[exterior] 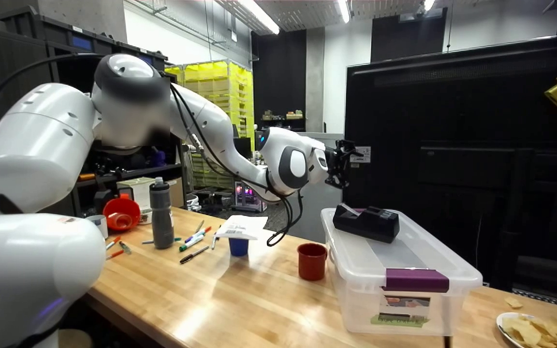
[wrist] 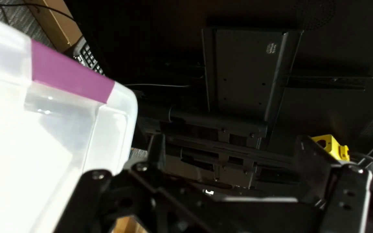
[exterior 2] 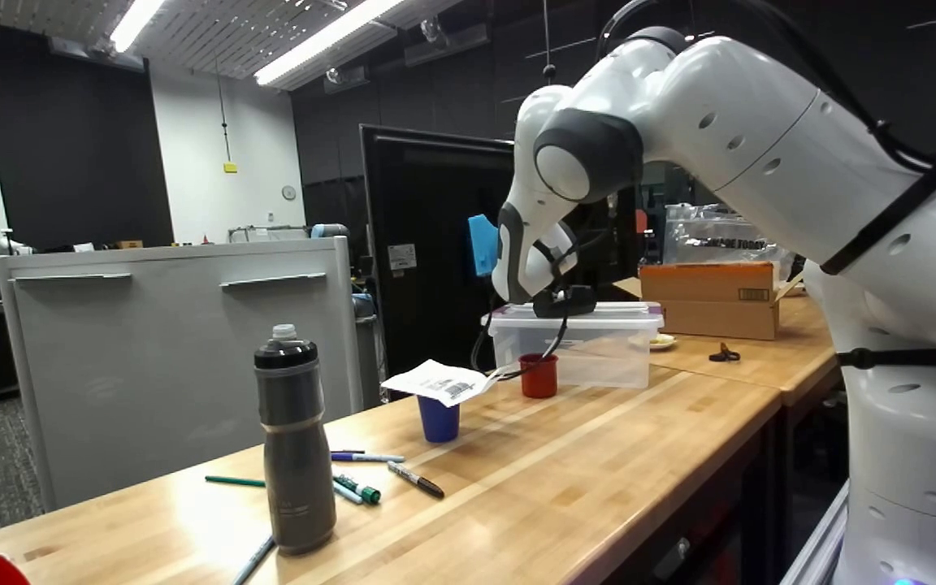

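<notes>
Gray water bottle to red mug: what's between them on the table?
Both exterior views show several markers, then a blue cup topped by white printed paper, between the gray water bottle and red mug.

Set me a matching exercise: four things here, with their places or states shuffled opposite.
Things
1. gripper
2. tape dispenser
3. red mug
4. blue cup

Places or states
A. topped by a flat white packet
B. on the lid of the clear bin
C. jaws open, holding nothing
D. on the table beside the clear bin

Pairs: 1-C, 2-B, 3-D, 4-A
</notes>
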Controlling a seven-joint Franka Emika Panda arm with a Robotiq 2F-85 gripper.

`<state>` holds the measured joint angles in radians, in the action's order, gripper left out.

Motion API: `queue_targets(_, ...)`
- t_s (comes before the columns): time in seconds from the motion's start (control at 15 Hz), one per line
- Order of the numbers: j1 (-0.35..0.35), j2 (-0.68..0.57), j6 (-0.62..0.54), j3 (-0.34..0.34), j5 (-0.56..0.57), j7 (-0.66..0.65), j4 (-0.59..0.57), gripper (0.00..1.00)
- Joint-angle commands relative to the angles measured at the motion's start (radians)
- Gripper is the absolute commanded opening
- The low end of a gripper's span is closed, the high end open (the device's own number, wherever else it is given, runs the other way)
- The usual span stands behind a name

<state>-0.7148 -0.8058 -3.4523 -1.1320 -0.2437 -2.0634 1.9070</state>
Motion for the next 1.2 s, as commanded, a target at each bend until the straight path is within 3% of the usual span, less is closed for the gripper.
queue_targets(0.0, -0.02, 0.038, -0.002, -0.01, 0.029, -0.005, 0.094, 1.0)
queue_targets(0.47, -0.044, 0.03, -0.002, -0.041, 0.04, -0.009, 0.135, 1.0)
queue_targets(0.67, -0.054, 0.085, -0.002, -0.037, 0.087, 0.018, 0.159, 1.0)
queue_targets(0.73, -0.04, 0.123, -0.002, 0.013, -0.025, 0.174, 0.159, 1.0)
queue_targets(0.8, -0.057, 0.126, -0.002, -0.03, 0.106, 0.067, 0.186, 1.0)
queue_targets(0.87, -0.043, 0.172, -0.002, 0.022, -0.014, 0.247, 0.187, 1.0)
queue_targets(0.93, -0.063, 0.174, -0.002, -0.026, 0.115, 0.134, 0.209, 1.0)
queue_targets(1.0, -0.067, 0.197, -0.002, -0.027, 0.124, 0.167, 0.217, 1.0)
queue_targets(1.07, -0.052, 0.241, -0.002, 0.018, 0.016, 0.32, 0.22, 1.0)
queue_targets(1.13, -0.075, 0.241, -0.002, -0.037, 0.144, 0.21, 0.238, 1.0)
